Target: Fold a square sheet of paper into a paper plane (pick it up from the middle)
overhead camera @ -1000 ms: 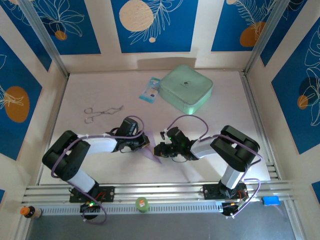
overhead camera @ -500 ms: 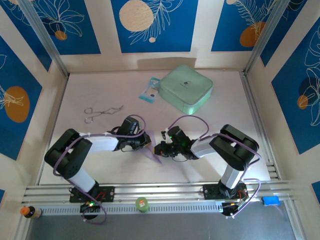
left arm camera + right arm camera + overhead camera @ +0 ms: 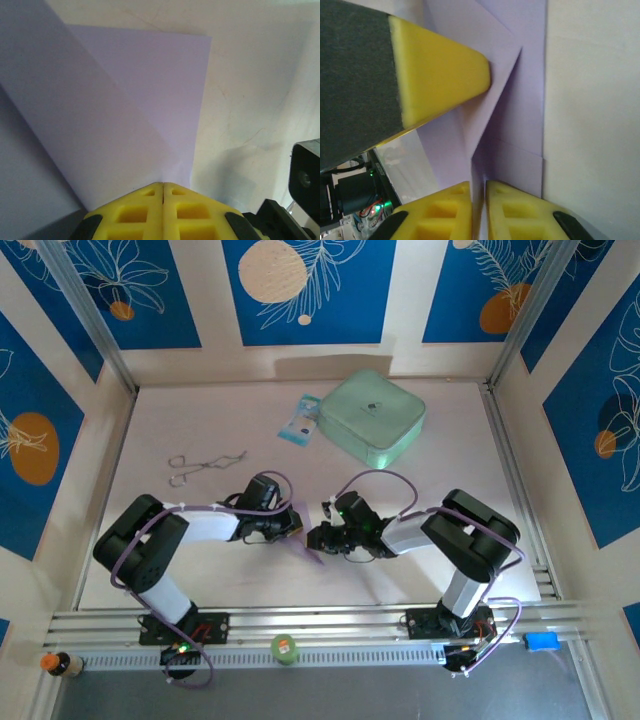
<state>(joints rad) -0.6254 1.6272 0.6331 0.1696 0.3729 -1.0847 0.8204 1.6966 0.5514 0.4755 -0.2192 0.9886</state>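
Since a second ago the left arm's elbow has swung a little toward the middle, and the grippers have crept a tiny bit, but the paper has hardly moved. The lavender paper sheet (image 3: 312,555) lies on the table (image 3: 460,480), at about 6 o'clock from the mint-green case (image 3: 375,418). It is already folded into slanted flaps. The left gripper (image 3: 293,525) holds it from the 9 o'clock side, its yellow fingers (image 3: 135,212) pressed tight together on a folded corner. The right gripper (image 3: 319,538) holds it from the 3 o'clock side, its fingers (image 3: 445,212) nearly closed with a paper edge in the thin gap. I think a fold is being made now. To do it well, both pinches should stay firm and both arms should go slowly together. Pulling apart could rip the thin paper. The edges should line up before the crease gets pressed flat.
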